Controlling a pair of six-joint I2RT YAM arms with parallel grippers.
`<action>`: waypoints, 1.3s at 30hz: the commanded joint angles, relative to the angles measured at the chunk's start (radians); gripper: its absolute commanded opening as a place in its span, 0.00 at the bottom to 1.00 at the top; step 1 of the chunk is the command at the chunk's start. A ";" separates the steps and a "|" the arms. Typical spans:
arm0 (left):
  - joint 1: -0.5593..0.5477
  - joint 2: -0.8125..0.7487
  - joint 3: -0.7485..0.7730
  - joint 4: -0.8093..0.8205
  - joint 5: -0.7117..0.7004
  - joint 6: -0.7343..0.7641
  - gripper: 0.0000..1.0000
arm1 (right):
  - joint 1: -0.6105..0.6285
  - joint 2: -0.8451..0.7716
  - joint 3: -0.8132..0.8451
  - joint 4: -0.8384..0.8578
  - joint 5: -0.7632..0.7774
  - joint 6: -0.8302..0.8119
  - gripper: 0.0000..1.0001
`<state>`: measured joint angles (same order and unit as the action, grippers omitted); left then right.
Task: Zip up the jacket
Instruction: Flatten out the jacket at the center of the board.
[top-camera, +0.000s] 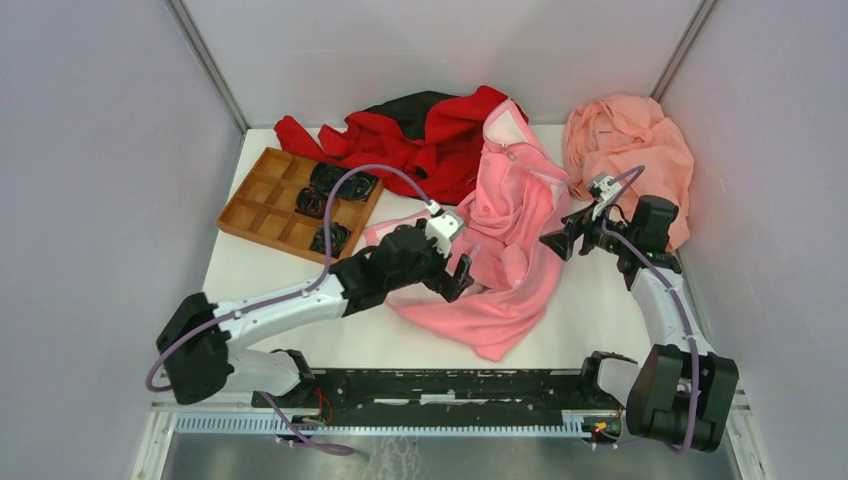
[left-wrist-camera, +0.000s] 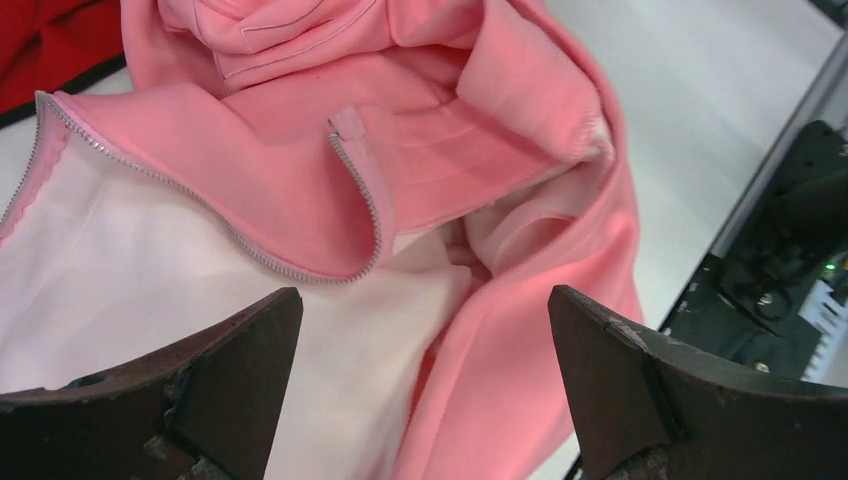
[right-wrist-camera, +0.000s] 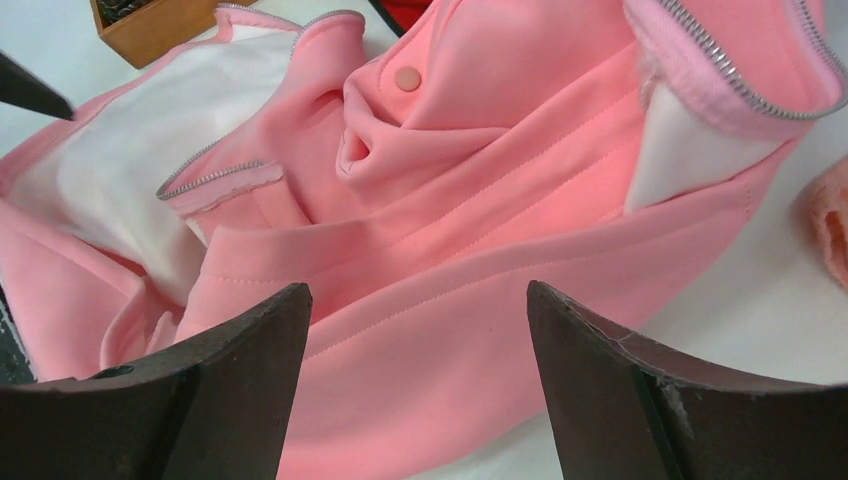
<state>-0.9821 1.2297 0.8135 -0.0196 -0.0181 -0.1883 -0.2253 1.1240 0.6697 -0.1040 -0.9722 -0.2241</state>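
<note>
The bright pink jacket (top-camera: 515, 235) lies crumpled and unzipped at the middle of the table, its pale lining turned up. My left gripper (top-camera: 463, 278) hovers over its left part, open, with nothing between the fingers. In the left wrist view, a zipper edge (left-wrist-camera: 372, 205) curls in a loop just beyond the open left gripper (left-wrist-camera: 425, 296). My right gripper (top-camera: 556, 243) is at the jacket's right edge, also open and empty. The right wrist view shows the right gripper (right-wrist-camera: 418, 290) over a pink fold (right-wrist-camera: 480, 220), with zipper teeth (right-wrist-camera: 745, 88) at the upper right. No zipper pull shows.
A red-and-black garment (top-camera: 420, 130) lies behind the jacket, touching it. A salmon-peach cloth (top-camera: 630, 150) is bunched at the back right, beside the right arm. A wooden compartment tray (top-camera: 262, 215) with dark items sits at the left. White walls close in the table.
</note>
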 joint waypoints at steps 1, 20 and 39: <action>0.029 0.131 0.143 0.016 -0.018 0.084 0.99 | -0.023 -0.050 -0.028 0.095 -0.034 0.052 0.85; 0.266 0.609 0.433 -0.052 0.425 -0.183 0.78 | -0.045 0.097 -0.147 0.327 0.177 0.474 0.82; 0.288 0.598 0.391 -0.009 0.560 -0.206 0.06 | 0.107 0.281 0.089 0.107 0.296 0.372 0.11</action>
<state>-0.7090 1.8736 1.2068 -0.0738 0.4824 -0.3630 -0.1181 1.4124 0.6540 0.0616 -0.6796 0.2424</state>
